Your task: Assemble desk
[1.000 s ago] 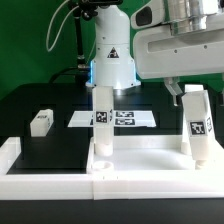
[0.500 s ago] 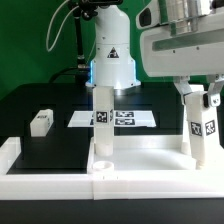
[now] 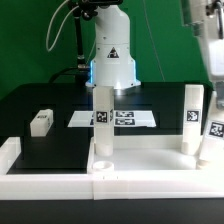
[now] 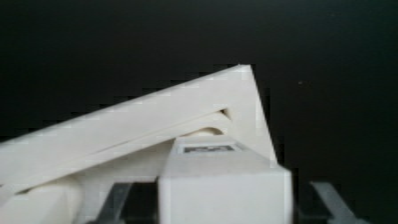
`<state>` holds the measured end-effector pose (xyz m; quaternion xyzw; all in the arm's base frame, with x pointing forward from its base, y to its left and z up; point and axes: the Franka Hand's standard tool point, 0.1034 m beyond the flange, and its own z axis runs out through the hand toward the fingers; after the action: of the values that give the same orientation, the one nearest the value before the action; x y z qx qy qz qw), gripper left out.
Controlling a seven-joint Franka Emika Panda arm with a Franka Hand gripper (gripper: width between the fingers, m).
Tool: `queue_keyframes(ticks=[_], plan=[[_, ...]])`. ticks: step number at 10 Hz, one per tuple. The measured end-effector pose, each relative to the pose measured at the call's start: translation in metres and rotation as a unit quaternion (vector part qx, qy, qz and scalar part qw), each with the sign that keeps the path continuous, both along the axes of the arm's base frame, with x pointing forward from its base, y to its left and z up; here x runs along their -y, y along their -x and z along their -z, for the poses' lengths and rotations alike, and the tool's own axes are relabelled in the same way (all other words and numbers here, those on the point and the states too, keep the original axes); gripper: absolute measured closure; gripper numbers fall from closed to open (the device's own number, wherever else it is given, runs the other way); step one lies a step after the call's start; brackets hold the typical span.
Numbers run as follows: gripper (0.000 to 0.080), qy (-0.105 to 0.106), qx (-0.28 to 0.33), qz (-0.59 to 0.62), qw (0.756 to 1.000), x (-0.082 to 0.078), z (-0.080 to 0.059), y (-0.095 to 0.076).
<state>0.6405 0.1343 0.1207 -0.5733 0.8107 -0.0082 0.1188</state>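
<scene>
The white desk panel (image 3: 150, 168) lies at the front of the black table. One leg block (image 3: 101, 125) stands upright on its left corner. A second leg (image 3: 191, 120) stands near its right end. My gripper (image 3: 213, 103) is at the exterior view's right edge, largely cut off, shut on a third leg (image 3: 214, 142) that it holds tilted beside the second one. In the wrist view this leg (image 4: 222, 185) sits between my fingers (image 4: 121, 203), with the gripper (image 4: 222, 208) above a corner of the panel (image 4: 151, 135). A loose leg (image 3: 40, 122) lies on the table at the left.
The marker board (image 3: 120, 118) lies flat behind the panel, in front of the robot base (image 3: 112, 55). A white bar (image 3: 10, 152) edges the table at the exterior view's front left, next to the panel.
My gripper has moved to the exterior view's right with the leg in it. This has uncovered the second upright leg, which it hid before.
</scene>
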Motion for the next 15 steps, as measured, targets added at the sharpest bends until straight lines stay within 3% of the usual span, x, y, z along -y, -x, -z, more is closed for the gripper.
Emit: queue_keyframes(ticks=[3,4,5,6,7,11,12,14,15], plan=[[0.0509,-0.004,-0.002,0.047,0.999,0.0033,0.0000,-0.0016],[0.0421,-0.002,-0.002,0.037,0.999,0.0027,0.0001,-0.0014],[0.0239,-0.001,-0.001,0.031,1.000,0.0031,0.0002,-0.0013],[0.0239,0.017,-0.009,-0.060,0.998,0.0048,0.0005,0.0017],[0.0163,0.022,-0.013,-0.106,0.994,0.0027,0.0015,0.0040],[0.0150,0.043,-0.004,-0.237,0.970,0.0027,0.0028,0.0064],[0.0150,0.052,0.000,-0.283,0.958,0.0031,0.0029,0.0065],[0.0150,0.111,0.012,-0.485,0.867,0.0063,0.0019,-0.0012],[0.0150,0.118,0.017,-0.519,0.846,0.0074,0.0044,0.0013]])
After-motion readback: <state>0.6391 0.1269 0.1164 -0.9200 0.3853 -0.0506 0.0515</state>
